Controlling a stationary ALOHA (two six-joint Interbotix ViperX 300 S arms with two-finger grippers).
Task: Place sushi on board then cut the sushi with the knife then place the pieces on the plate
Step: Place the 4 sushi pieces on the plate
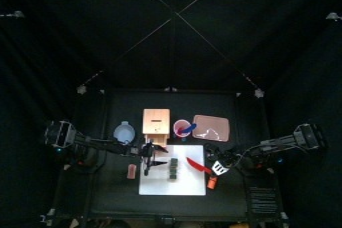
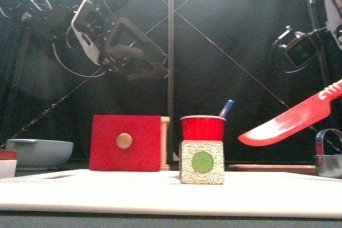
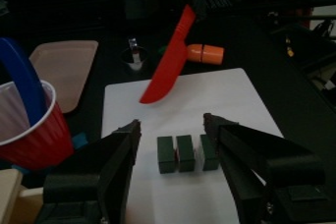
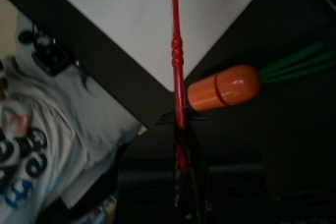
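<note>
I am seeing one sushi roll (image 3: 188, 152) of three dark green blocks lying on one white board (image 3: 230, 95). Its long axis is running front to back on the black surface (image 1: 120, 197), inside black curtains (image 1: 80, 42). My left tool (image 3: 171, 125) is hovering over it, spread wide. My right tool (image 4: 180, 135) is clenching one red knife (image 2: 287, 122), its tip slanting down toward the roll.

Front view: bowl (image 2: 38, 152) near left edge; my red knife (image 2: 287, 122), handle past right edge. Left wrist view: red cup (image 3: 29, 135) cropped. Top view: sushi (image 1: 175, 166) pieces too small to count.
</note>
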